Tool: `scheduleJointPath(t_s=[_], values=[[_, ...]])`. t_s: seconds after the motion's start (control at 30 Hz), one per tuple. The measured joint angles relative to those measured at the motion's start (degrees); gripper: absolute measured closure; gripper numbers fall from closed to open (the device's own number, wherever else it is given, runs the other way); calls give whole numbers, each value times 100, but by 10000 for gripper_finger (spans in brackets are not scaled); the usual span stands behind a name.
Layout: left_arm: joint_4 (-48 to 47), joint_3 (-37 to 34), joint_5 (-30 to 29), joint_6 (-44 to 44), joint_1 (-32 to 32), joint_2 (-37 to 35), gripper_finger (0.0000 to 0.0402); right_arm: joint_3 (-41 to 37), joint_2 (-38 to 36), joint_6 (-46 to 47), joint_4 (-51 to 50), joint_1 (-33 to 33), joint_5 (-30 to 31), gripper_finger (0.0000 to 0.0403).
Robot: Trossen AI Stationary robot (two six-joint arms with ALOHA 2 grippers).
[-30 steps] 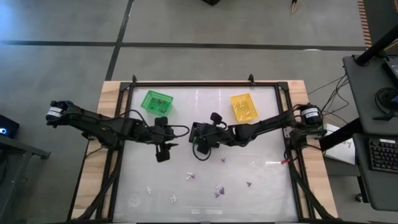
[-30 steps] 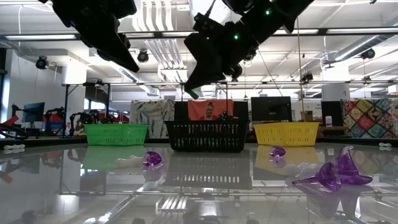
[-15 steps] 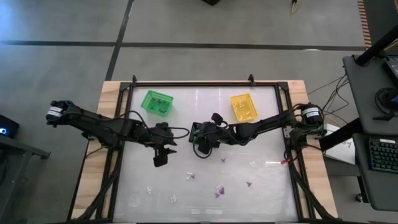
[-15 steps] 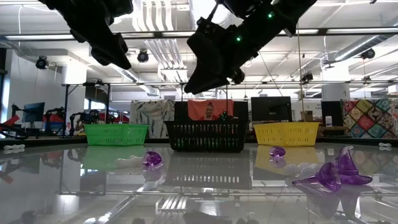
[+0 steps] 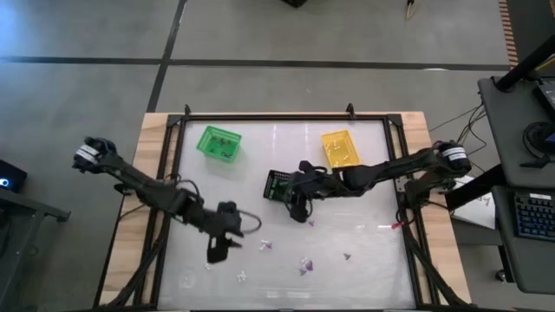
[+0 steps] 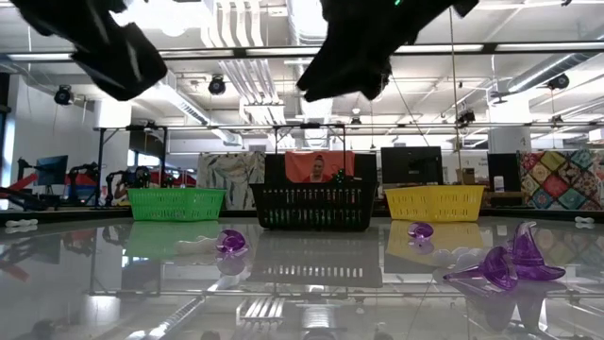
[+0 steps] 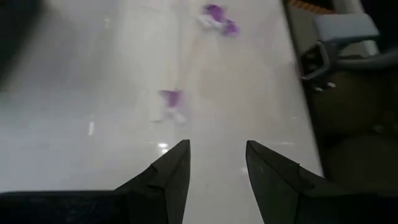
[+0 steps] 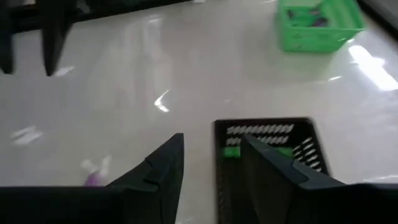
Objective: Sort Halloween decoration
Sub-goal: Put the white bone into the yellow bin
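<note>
Trinkets [image 5: 303, 263]: purple and white, scattered on the table's near half.
Black basket [image 5: 277, 185]: centre, green pieces inside.
Green basket [image 5: 218, 143]: far left.
Yellow basket [image 5: 339, 148]: far right.
Left gripper [image 7: 216, 163]: released, empty.
Right gripper [image 8: 211, 163]: released, beside black basket.
Table [image 5: 373, 217]: glossy white.

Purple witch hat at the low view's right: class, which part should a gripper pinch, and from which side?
The purple witch hat lies tipped, cone raised, thin brim lying low. Probably pinch the cone across its width, coming from above.
</note>
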Motion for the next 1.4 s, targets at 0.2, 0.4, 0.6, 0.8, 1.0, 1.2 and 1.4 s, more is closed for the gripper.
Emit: scheduleJointPath(t_s=[0.2, 0.4, 0.6, 0.8, 1.0, 1.2, 1.4], values=[[749, 7, 0, -499, -589, 718, 262, 0, -339, 285, -665, 470, -97, 261], [1046, 7, -15, -884, -925, 1367, 262, 0, -408, 642, -960, 1060, -95, 262], [1183, 110, 217, -1302, -1106, 1849, 262, 0, -408, 962, -1033, 1522, -89, 263], [1093, 547, 315, -881, -1237, 2270, 262, -1, -290, 1056, -1052, 1791, 108, 262], [583, 1042, 265, -221, -1232, 2592, 262, -25, -234, 1312, -1105, 1908, 234, 264], [316, 1145, 125, 166, -1226, 2830, 271, -57, -225, 1338, -1102, 1991, 383, 262], [317, 1141, 110, 253, -1176, 2827, 284, -69, -225, 1352, -1103, 1987, 543, 264]])
